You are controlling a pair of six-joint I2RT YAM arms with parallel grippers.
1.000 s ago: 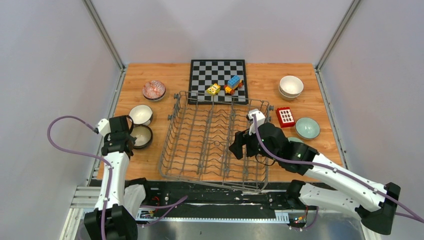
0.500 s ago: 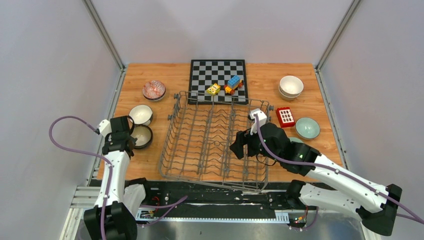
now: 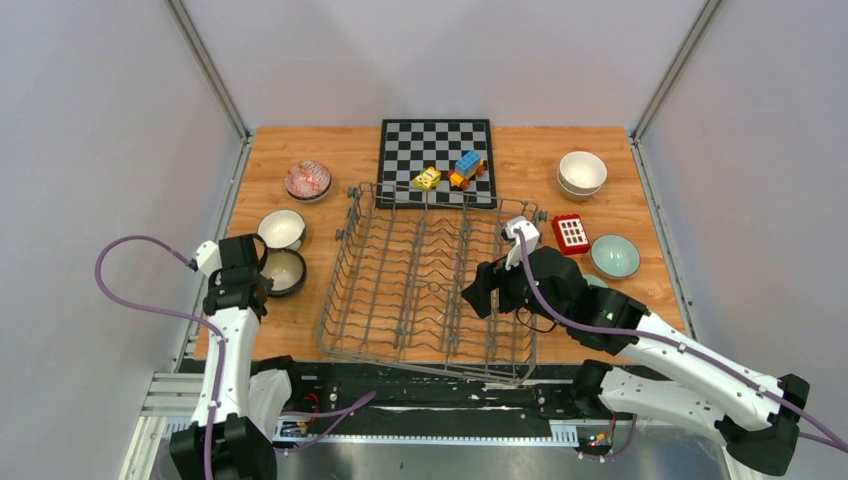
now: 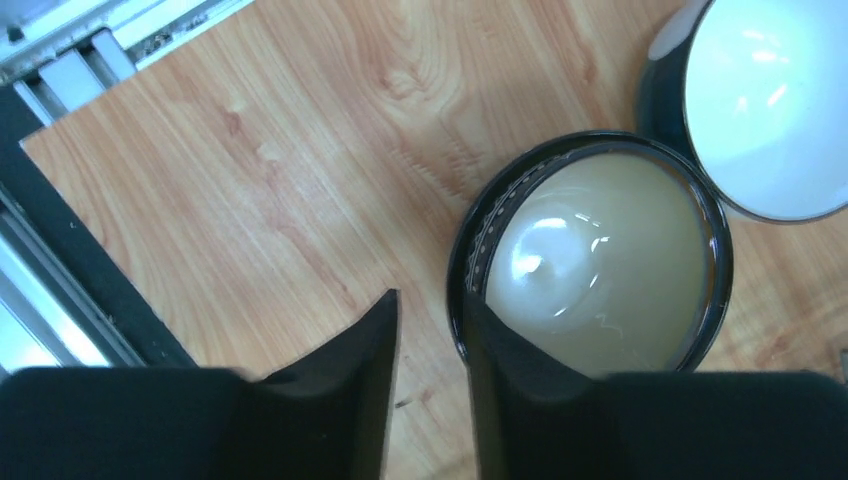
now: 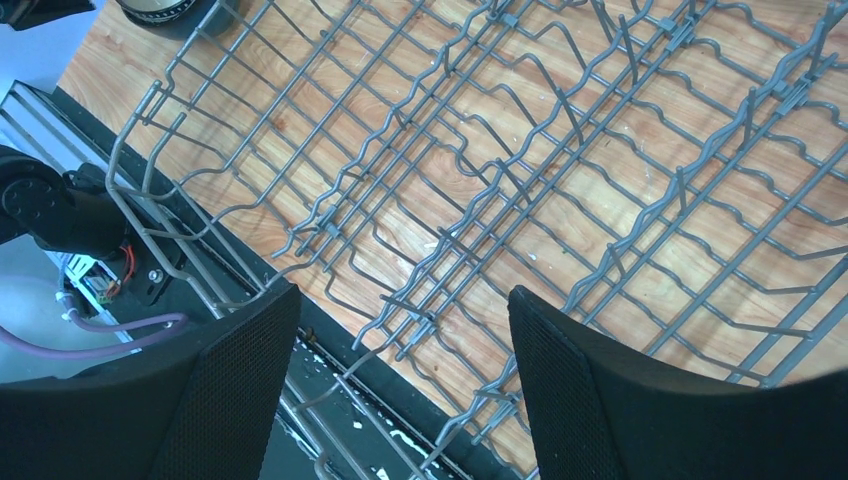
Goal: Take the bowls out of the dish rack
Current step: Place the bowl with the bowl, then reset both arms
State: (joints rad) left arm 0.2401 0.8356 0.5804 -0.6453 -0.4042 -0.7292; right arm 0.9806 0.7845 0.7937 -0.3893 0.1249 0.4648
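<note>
A wooden table (image 3: 300,330) carries a large grey wire dish rack (image 3: 420,280) at its middle, its rows of upright tines showing wood through them. Touching the rack's far edge lies a black-and-white chessboard (image 3: 436,150).

The right gripper (image 5: 400,295) hangs over the near right part of the rack, fingers spread wide with nothing between them. The left gripper (image 4: 428,310) sits low at the near left, its fingers a little apart; the rim of a dark bowl with a beige inside (image 4: 600,270) lies in the narrow gap, with bare wood showing between the rim and the outer finger.

Every bowl in view stands on the table outside the rack. On the left, just far of the dark bowl and touching it, is a dark bowl with a white inside (image 3: 281,229); farther still, a reddish patterned bowl (image 3: 307,180). On the right, stacked cream bowls (image 3: 582,172) stand far, a pale mint bowl (image 3: 614,255) nearer.

A red-and-white block (image 3: 571,233) lies beside the rack's far right corner. A blue-and-orange toy truck (image 3: 467,168) and a yellow block (image 3: 427,178) rest on the chessboard.
</note>
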